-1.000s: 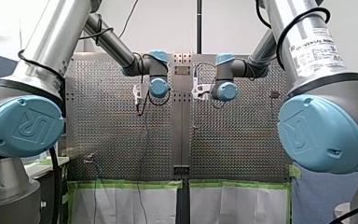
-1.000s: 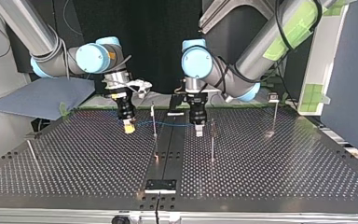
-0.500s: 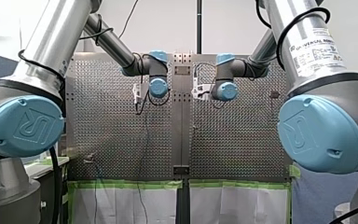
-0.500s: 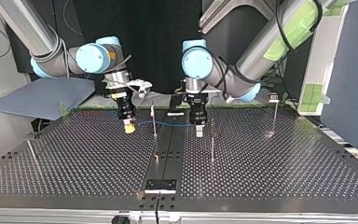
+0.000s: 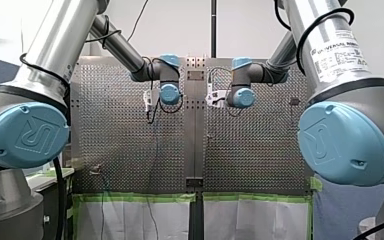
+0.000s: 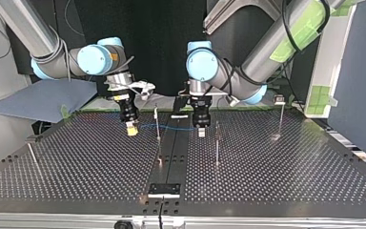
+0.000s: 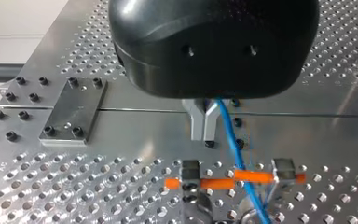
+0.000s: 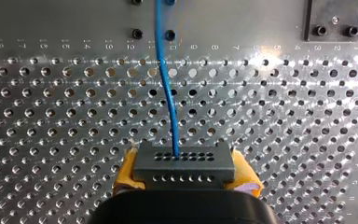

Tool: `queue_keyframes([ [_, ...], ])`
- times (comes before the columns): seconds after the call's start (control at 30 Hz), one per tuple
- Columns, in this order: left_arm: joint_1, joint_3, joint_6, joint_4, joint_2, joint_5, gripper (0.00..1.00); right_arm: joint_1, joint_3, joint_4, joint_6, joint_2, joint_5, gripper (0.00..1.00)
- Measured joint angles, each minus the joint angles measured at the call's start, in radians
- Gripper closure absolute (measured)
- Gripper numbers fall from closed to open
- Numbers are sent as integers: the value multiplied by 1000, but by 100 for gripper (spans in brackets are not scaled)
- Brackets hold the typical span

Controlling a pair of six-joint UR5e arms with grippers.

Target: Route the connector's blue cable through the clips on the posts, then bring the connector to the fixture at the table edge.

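Front view: both arms' wrists hang side by side over the far counter (image 5: 120,140), my right at 3 o'clock of my left; neither grip shows here.

Top view: my right fingers (image 6: 131,130), yellow-padded, sit at 9 o'clock of my left fingers (image 6: 201,132). The blue cable (image 6: 171,128) stretches between them, crossing a thin post (image 6: 157,121).

Left wrist view: the metal fingers are pressed together on the cable.

Right wrist view: the yellow pads clamp the grey connector (image 8: 184,165), and the cable leaves straight ahead.

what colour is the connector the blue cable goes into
Dark grey: the connector shows best in the right wrist view.
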State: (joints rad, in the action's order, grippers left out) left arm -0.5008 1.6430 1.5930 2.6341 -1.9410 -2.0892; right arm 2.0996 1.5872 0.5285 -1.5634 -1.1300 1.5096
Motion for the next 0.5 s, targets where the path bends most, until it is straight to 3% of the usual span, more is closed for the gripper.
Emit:
queue_keyframes([
  [0.5, -16, 6, -1, 0, -1, 10, 100, 0, 0, -10, 0, 0, 0, 100],
])
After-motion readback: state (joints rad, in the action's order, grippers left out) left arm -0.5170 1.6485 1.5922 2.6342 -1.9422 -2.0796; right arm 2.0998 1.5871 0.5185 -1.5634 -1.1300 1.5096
